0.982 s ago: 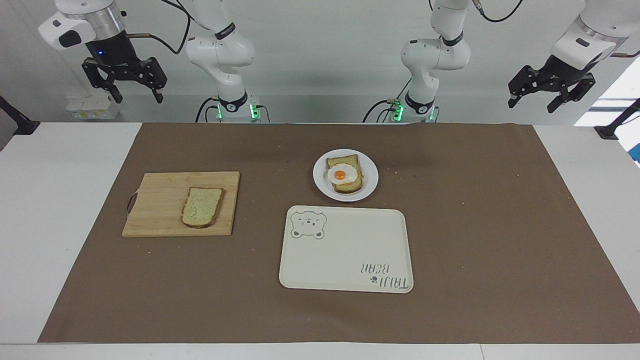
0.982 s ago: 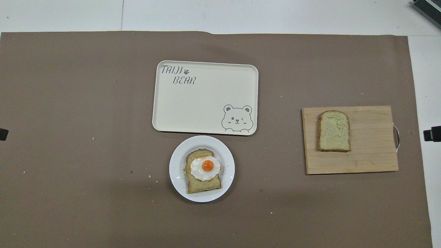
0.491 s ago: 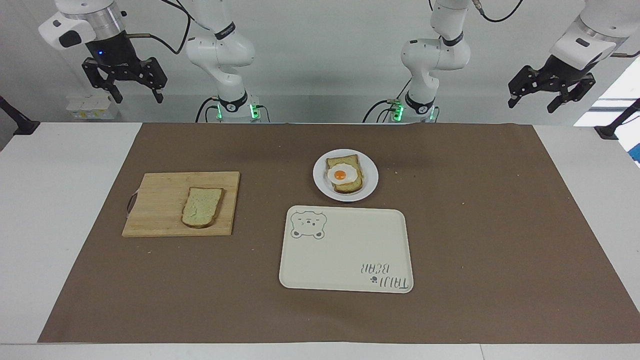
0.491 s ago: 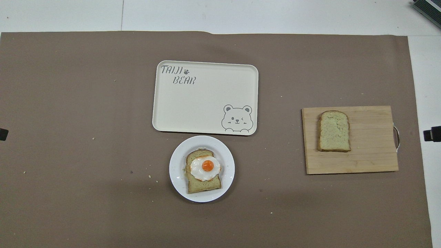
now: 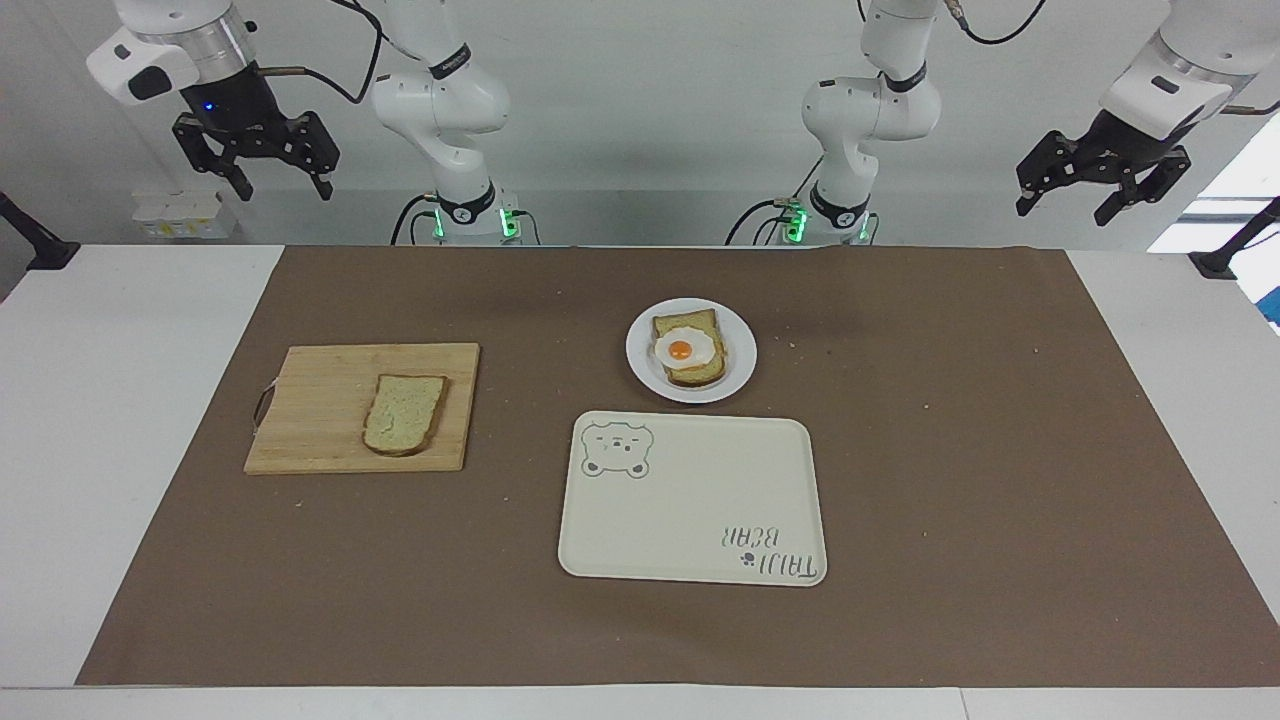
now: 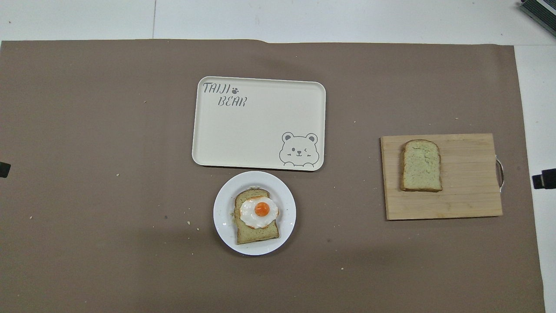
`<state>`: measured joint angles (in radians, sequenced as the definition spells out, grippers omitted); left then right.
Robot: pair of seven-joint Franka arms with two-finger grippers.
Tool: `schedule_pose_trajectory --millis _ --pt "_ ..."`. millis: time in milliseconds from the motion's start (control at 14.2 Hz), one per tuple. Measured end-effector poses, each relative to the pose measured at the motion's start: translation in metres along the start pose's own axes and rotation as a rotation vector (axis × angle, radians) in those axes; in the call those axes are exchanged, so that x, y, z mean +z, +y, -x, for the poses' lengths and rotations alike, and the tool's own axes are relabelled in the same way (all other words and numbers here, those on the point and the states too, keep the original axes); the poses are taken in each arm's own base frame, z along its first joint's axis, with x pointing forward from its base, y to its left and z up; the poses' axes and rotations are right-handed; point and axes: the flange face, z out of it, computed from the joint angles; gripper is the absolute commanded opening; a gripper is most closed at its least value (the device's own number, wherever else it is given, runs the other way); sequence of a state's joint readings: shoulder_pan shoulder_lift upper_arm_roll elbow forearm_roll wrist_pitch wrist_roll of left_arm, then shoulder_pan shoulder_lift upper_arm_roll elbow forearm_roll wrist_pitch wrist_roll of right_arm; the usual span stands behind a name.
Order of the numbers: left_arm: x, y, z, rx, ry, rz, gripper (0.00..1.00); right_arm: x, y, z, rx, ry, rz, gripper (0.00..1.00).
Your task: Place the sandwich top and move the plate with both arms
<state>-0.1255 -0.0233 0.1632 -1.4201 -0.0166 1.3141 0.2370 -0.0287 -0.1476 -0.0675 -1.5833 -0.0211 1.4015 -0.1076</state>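
The sandwich top [image 5: 404, 413] lies flat on a wooden cutting board [image 5: 320, 420], on the part of the board toward the table's middle; the board sits toward the right arm's end of the table, on a brown mat [image 5: 1000, 480]. Well apart from it, near the middle of the mat, the plate [image 5: 737, 375] carries a toasted slice [image 5: 694, 375] with a fried egg [image 5: 686, 349] on top; just beside the plate, farther from the robots, lies a cream tray [image 5: 700, 520] with a bear drawing — the two look barely apart, though whether their rims touch is hard to say.

The right gripper [image 5: 262, 172] hangs high in the air at its own end of the table, fingers spread wide and holding nothing; in the overhead view only a dark tip [image 6: 544, 178] shows at the edge. The left gripper [image 5: 1070, 196] waits raised off its end of the table — fingers likewise parted, empty.
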Motion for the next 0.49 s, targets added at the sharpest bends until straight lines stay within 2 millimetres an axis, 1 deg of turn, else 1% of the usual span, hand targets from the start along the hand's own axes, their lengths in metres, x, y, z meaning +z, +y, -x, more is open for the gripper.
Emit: schedule_pose_trajectory --millis 491 --pt "0.0 0.0 0.0 0.0 0.0 0.0 1.0 0.0 0.012 0.002 0.023 -0.001 0.01 1.0"
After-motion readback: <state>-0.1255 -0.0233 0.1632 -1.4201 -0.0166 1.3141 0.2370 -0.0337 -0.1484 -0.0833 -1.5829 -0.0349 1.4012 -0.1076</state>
